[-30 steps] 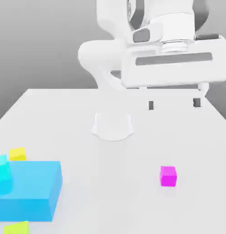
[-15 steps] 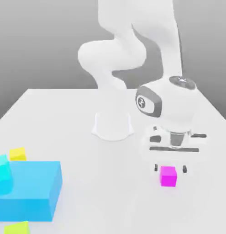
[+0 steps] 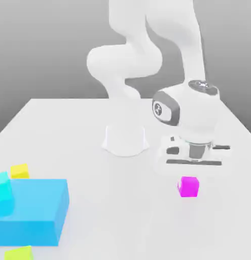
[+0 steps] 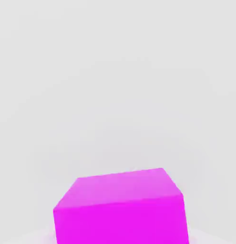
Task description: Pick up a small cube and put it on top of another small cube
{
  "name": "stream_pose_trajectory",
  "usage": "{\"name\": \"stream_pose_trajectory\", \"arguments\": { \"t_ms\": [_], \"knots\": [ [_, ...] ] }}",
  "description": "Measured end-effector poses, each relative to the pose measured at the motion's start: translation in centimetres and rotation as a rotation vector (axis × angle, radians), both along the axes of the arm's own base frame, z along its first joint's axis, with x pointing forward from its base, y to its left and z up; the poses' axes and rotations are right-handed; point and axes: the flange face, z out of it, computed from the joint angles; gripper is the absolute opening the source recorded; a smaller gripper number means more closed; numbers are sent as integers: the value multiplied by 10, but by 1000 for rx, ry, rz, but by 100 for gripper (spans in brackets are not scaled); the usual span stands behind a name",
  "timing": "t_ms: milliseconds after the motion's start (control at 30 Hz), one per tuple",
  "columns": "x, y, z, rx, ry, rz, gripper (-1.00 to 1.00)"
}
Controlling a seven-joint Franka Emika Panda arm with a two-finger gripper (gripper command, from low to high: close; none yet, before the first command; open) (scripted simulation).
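Nearest you, lime cube (image 3: 19, 253) at the exterior view's bottom edge, toward its left. Just behind it, big blue block (image 3: 33, 210) on the table (image 3: 122, 213), with a cyan cube (image 3: 2, 187) on top. On the exterior view's right, your magenta cube (image 3: 188, 187), well apart from the block; can't tell whether it clears the table. Your gripper (image 3: 188, 184) is over it, pointing down, closed and pinching that cube. Yellow cube (image 3: 20, 171) sits behind the block. Farthest back, your arm's white base (image 3: 125, 139).
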Motion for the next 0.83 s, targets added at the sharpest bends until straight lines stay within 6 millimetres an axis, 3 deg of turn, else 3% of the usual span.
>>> {"name": "stream_pose_trajectory", "arguments": {
  "t_ms": [67,200,333,467,567,600,667,700,733,833],
  "knots": [
    [29,-32,12,-1,0,-70,-100],
    [84,-113,38,-3,-1,-209,-100],
    [111,-213,64,-4,0,-358,-100],
    [102,-349,96,-1,0,-563,-100],
    [66,-455,126,3,0,-707,-100],
    [51,-481,130,5,0,-748,-100],
    [29,-511,112,7,0,-808,-100],
    [46,-494,98,6,0,-756,-100],
    [53,-486,85,5,1,-733,100],
    [53,-486,85,5,1,-732,100]
  ]
}}
